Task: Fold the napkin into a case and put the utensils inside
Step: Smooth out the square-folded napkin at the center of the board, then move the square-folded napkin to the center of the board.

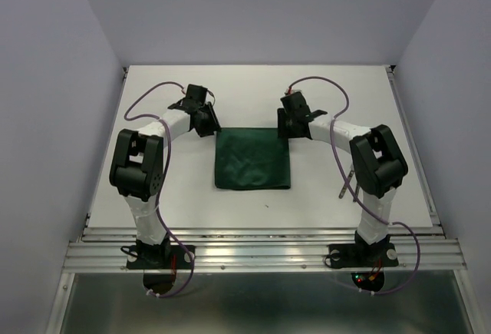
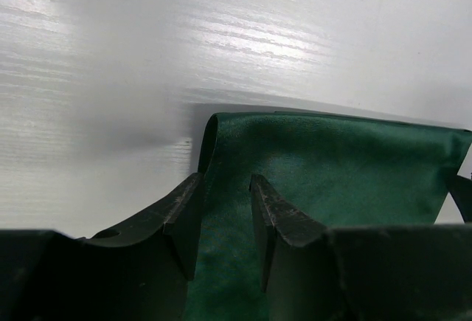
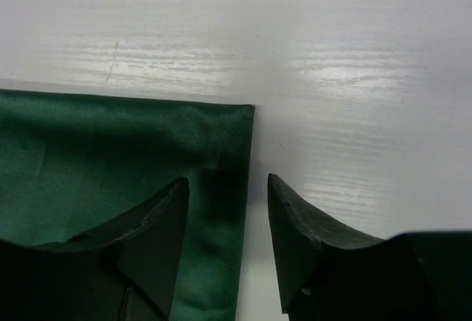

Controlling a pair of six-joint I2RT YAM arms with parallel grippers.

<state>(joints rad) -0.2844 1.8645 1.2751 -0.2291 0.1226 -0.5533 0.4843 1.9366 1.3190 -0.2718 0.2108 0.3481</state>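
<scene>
- While both arms reach toward 12 o'clock across the white desk (image 1: pixel 253 92), the napkin (image 1: pixel 253 161) lies flat near its middle, a dark green, roughly square patch with a few soft creases.
- The left end effector (image 1: pixel 205 123) sits at the napkin's 11 o'clock corner, and the right end effector (image 1: pixel 285 128) sits at its 1 o'clock corner.
- From the left wrist, the left end effector (image 2: pixel 225 214) is released. Its jaws stand apart with green cloth showing in the gap.
- One of its fingers (image 2: pixel 184 218) lines up with the napkin's side edge and the other is over the cloth. Whether either presses on the fabric cannot be told.
- At that corner the napkin (image 2: pixel 332 166) curls up off the desk in a small rounded lip at 12 o'clock of the jaws.
- From the right wrist, the right end effector (image 3: pixel 227 225) is likewise released and grips nothing.
- The napkin's (image 3: pixel 96 151) side edge runs through the gap, so one finger is over cloth and the other finger (image 3: pixel 299 232) is over bare desk.
- That corner lies flat and crisp at 12 o'clock of the gap.
- The utensils (image 1: pixel 344 183) show only as a slim silver sliver at the napkin's 3 o'clock, apart from it and mostly hidden behind the right arm. Fork and knife cannot be told apart.
</scene>
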